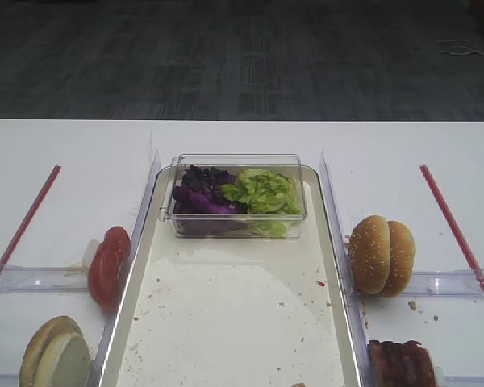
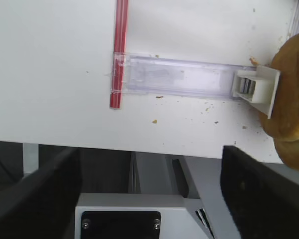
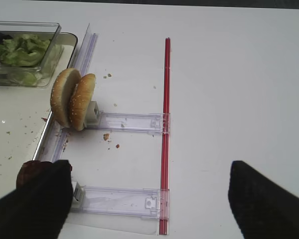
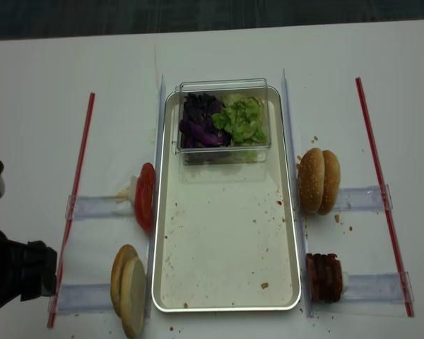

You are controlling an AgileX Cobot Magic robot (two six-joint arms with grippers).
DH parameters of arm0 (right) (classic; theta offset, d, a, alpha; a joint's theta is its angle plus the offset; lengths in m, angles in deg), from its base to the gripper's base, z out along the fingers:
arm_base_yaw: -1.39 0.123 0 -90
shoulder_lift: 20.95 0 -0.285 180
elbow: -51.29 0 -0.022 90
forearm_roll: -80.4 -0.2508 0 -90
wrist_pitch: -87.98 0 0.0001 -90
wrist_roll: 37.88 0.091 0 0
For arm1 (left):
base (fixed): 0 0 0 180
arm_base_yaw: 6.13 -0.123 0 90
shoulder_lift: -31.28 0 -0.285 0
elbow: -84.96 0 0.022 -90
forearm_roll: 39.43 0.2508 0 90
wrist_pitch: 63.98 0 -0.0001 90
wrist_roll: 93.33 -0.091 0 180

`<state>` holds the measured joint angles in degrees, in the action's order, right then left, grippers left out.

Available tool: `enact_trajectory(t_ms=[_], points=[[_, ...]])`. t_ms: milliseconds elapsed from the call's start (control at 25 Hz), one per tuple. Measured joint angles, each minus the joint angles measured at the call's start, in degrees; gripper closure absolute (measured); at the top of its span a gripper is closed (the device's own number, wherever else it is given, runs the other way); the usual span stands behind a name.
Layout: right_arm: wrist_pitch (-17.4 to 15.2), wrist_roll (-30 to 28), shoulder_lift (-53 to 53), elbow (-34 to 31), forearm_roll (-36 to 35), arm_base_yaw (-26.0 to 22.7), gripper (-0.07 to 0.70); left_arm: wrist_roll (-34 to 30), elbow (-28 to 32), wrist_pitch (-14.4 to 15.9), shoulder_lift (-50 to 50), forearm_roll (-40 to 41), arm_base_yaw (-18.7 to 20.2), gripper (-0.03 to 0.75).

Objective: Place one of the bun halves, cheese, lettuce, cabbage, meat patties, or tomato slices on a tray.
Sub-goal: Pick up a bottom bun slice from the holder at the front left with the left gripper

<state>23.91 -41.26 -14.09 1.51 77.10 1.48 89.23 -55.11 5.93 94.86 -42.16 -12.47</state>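
Note:
The off-white tray (image 1: 226, 322) lies mid-table, bare apart from crumbs and a clear box at its far end. That box holds purple cabbage (image 1: 200, 193) and green lettuce (image 1: 262, 192). Tomato slices (image 1: 109, 264) and pale bun halves (image 1: 60, 355) stand in racks to the tray's left, meat patties (image 1: 402, 364) to its right. No cheese shows. My left gripper (image 2: 149, 199) hangs open and empty over the table's front left edge, the bun halves (image 2: 291, 94) to its right. My right gripper (image 3: 149, 199) is open and empty, held back from the right rack.
Two sesame-seeded buns (image 1: 381, 254) stand on edge in the clear right rack (image 3: 129, 122). Red strips (image 1: 456, 230) (image 4: 74, 191) run along both outer sides. Clear rails flank the tray. My left arm (image 4: 14, 272) sits at the table's left front corner.

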Motion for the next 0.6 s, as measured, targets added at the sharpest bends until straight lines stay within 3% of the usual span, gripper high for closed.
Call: enact_trajectory(t_ms=[160, 240, 440, 600], points=[[0.0, 0.0, 0.0, 0.0, 0.0, 0.0, -0.029, 0.2, 0.0, 0.0, 0.0, -2.5, 0.6, 0.156], [0.0, 0.0, 0.0, 0.0, 0.0, 0.0, -0.029, 0.5, 0.0, 0.0, 0.0, -3.4, 2.8, 0.16], [0.0, 0.0, 0.0, 0.0, 0.0, 0.0, -0.029, 6.1, 0.0, -0.7, 0.0, -3.7, 12.4, 0.169], [0.0, 0.0, 0.0, 0.0, 0.0, 0.0, -0.029, 13.3, 0.0, -3.4, 0.1, -3.8, 23.2, 0.169]])
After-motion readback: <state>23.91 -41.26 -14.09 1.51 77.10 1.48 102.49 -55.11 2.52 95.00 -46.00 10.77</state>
